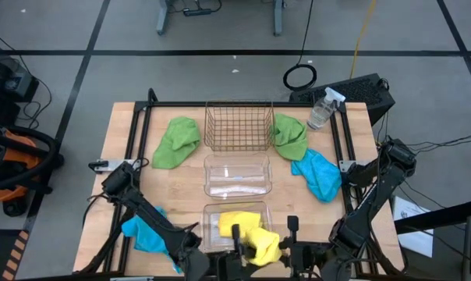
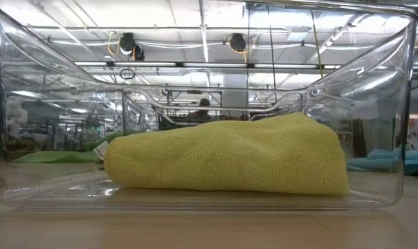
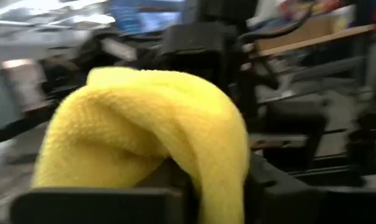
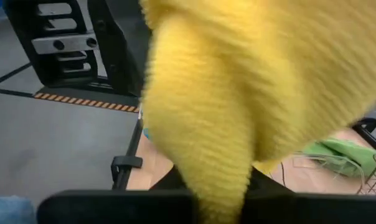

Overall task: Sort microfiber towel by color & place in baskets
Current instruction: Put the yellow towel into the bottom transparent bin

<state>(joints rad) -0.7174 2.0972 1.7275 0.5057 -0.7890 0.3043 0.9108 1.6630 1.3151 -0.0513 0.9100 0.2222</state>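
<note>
Both claws point(image 1: 263, 248) at yellow towel point(image 1: 264, 244)

A clear spray bottle point(image 1: 322, 109) lies tilted at the far right corner of the wooden desk point(image 1: 122, 140). Beyond that corner, a black box point(image 1: 352, 90) sits on the grey floor point(image 1: 79, 23), with a coiled black cable point(image 1: 299, 76) just beside it. An orange and black vacuum cleaner point(image 1: 9, 160) stands off the desk's left side.
</note>
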